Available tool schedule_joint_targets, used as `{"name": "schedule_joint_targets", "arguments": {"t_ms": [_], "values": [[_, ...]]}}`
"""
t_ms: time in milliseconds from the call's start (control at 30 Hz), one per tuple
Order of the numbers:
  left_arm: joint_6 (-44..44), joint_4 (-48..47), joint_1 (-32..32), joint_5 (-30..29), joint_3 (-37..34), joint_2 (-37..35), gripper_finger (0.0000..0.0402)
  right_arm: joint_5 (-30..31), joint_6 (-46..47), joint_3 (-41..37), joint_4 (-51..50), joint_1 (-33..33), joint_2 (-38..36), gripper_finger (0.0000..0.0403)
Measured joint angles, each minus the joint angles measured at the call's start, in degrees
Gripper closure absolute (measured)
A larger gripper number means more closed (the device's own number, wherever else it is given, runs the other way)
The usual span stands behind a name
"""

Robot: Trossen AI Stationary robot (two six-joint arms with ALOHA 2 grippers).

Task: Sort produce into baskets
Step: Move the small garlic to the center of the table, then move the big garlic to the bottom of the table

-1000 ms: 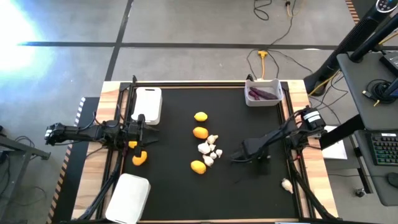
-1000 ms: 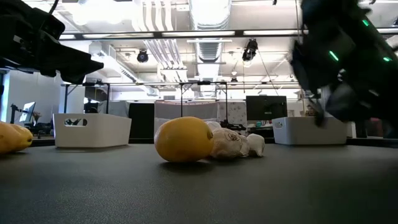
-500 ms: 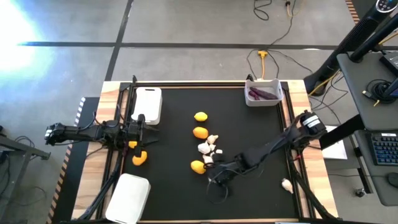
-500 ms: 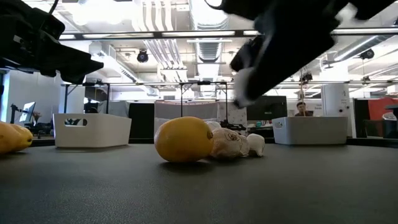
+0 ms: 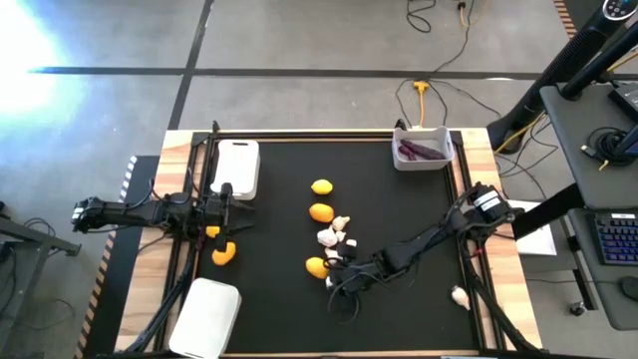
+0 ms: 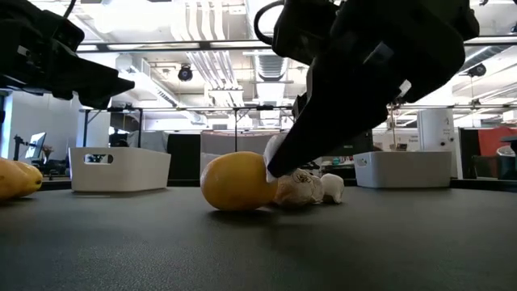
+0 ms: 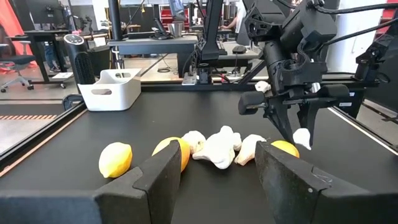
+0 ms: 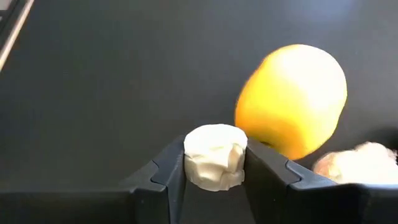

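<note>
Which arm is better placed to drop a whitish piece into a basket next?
The right. Its pincer already grips a whitish piece beside the lemon mid-table, while the left pincer waits at the left edge.

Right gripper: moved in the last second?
Yes. The right gripper, shut on a whitish piece, swung from the table's right side toward the lemon beside the middle pile.

Right gripper (image 5: 336, 279), clamping a white piece (image 8: 215, 155), sits just beside a lemon (image 5: 316, 266) and the white cluster (image 5: 337, 237); open tabletop (image 5: 399, 209) lies toward the purple-filled basket (image 5: 423, 149).
</note>
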Motion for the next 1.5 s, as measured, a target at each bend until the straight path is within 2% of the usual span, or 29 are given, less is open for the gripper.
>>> {"name": "schedule_joint_targets", "arguments": {"t_ms": [100, 333, 433, 500, 633, 767, 967, 1100, 1300, 1500], "values": [[-0.02, 0.00, 0.01, 0.01, 0.00, 0.00, 0.0212, 3.52, -0.08, -0.56, -0.28, 0.00, 0.02, 0.0252], [-0.02, 0.00, -0.01, 0.00, 0.01, 0.00, 0.0212, 3.31, -0.15, -0.33, -2.32, 0.30, -1.17, 0.0213], [-0.01, 0.00, 0.00, 0.00, 0.00, 0.00, 0.0212, 1.89, 0.62, 2.57, -11.20, 1.10, -4.42, 0.0203], [0.00, 0.00, -0.01, 0.01, 0.01, 0.00, 0.0212, 0.12, 2.84, 5.06, -21.32, 2.01, -7.03, 0.0200], [0.00, 0.00, -0.01, 0.00, 0.00, 0.04, 0.0212, -5.64, 13.60, 8.51, -40.52, 5.12, -11.07, 0.0200], [0.00, -0.02, 0.01, 0.01, 0.00, 0.13, 0.0212, -8.17, 31.37, 8.76, -57.58, 10.28, -13.47, 0.0200], [0.00, -0.04, 0.01, 0.00, 0.00, 0.13, 0.0212, -19.66, 52.79, 8.11, -77.39, 17.94, -13.96, 0.0199], [-0.02, -0.02, 0.01, 0.02, 0.00, 0.17, 0.0212, -26.60, 58.96, 5.68, -78.65, 20.75, -13.84, 0.0195], [-0.01, -0.02, 0.01, 0.02, 0.00, 0.19, 0.0212, -38.08, 58.88, -0.58, -74.85, 22.53, -12.39, 0.0157], [0.00, -0.02, 0.00, 0.01, 0.00, 0.17, 0.0212, -41.09, 56.91, -6.34, -69.09, 22.51, -12.35, 0.0100]]}}
